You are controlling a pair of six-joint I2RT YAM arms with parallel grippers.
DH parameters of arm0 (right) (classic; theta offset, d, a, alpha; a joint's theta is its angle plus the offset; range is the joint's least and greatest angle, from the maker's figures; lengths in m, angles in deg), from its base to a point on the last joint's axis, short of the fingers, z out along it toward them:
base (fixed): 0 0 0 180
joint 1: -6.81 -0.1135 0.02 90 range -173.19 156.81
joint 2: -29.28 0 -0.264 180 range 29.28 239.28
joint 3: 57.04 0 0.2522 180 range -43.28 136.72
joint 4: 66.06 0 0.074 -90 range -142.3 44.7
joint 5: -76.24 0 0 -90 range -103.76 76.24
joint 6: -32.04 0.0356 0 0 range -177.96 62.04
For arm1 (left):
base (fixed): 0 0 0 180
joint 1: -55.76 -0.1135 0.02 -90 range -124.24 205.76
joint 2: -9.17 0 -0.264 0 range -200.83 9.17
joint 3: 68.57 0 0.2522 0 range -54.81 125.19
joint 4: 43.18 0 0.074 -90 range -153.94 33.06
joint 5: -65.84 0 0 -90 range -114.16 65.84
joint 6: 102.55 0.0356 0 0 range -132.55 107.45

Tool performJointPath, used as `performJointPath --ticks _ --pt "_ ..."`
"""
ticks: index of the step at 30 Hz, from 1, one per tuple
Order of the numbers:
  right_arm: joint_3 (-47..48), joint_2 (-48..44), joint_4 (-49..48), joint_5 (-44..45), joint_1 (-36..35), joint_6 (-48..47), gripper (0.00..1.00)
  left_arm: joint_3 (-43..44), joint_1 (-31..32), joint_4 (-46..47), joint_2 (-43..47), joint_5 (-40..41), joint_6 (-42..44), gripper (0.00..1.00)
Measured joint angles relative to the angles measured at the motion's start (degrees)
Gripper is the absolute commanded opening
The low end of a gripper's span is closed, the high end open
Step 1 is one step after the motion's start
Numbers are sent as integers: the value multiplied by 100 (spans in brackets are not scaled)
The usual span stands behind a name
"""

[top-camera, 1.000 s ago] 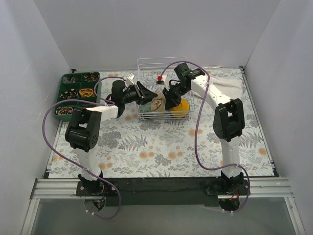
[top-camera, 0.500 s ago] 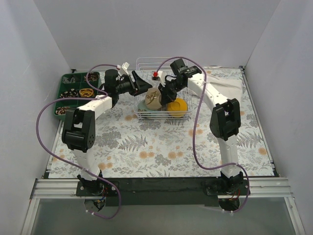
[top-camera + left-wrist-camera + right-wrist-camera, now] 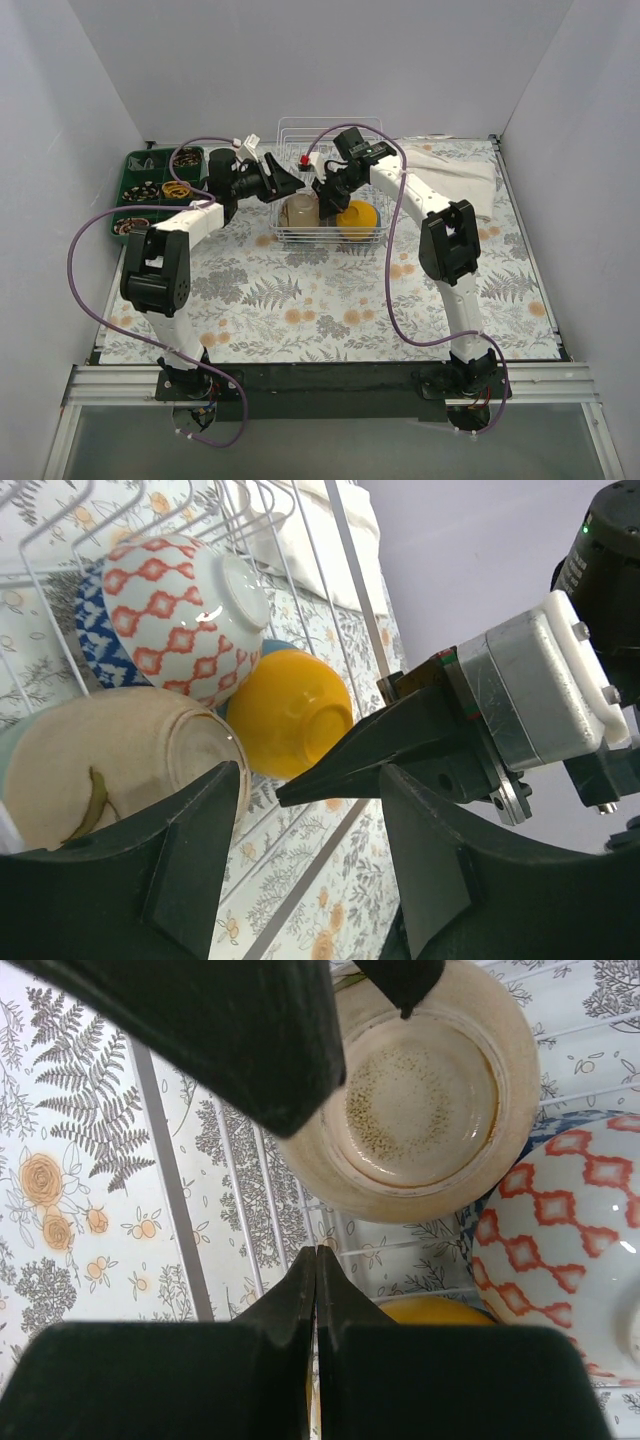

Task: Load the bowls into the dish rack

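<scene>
The cream bowl (image 3: pixel 420 1100) looks glazed, hard, slick and breakable. It lies upturned at 9 o'clock inside the dish rack (image 3: pixel 330 135), at 12 o'clock on the bench (image 3: pixel 300 300). Its rim is probably the safest hold. The left gripper (image 3: pixel 285 182) has its jaws spread and empty; the right gripper (image 3: pixel 316 1260) has its jaws pressed together and empty.

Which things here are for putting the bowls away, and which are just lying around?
For the job:
dish rack
cream bowl, red-patterned bowl, orange-yellow bowl and blue-patterned bowl, all already in the rack

Just lying about:
dark green tray at the table's left
white cloth at the right
</scene>
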Motion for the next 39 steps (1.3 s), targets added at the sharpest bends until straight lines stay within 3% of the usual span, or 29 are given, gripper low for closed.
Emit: performJointPath --ticks 10,15,16,17,18,19,20,21,28,33,39 --pt "358 66 -114 168 -105 140 1 782 -476 -1019 319 796 1491 56" --pt "199 -131 -269 516 -70 459 1 1167 -658 -1941 734 1499 2870 67" --pt "87 -251 -273 577 -22 529 10 1222 -651 -2076 789 1611 3062 69" --pt "-52 -431 -282 654 59 621 30 1309 -638 -2258 844 1753 3279 75" --pt "-155 -590 -280 713 144 710 42 1355 -636 -2361 874 1856 3425 77" --pt "-343 -859 -348 807 286 822 58 1377 -634 -2448 918 1941 3580 98" --pt "-444 -1062 -363 887 407 953 93 1375 -632 -2551 970 1996 3716 98" --pt "-570 -1309 -417 992 562 1056 99 1373 -629 -2649 1012 2011 3856 98" --pt "-1237 -2761 -1038 2306 1580 1827 99 1287 -629 -2988 1158 2090 4332 98" --pt "-2658 -3694 -1384 3451 1652 2081 98 1259 -629 -3108 1158 2253 4507 98" --pt "-4024 -4581 -1316 3888 1644 2063 99 981 -629 -3097 1161 2354 4487 98"
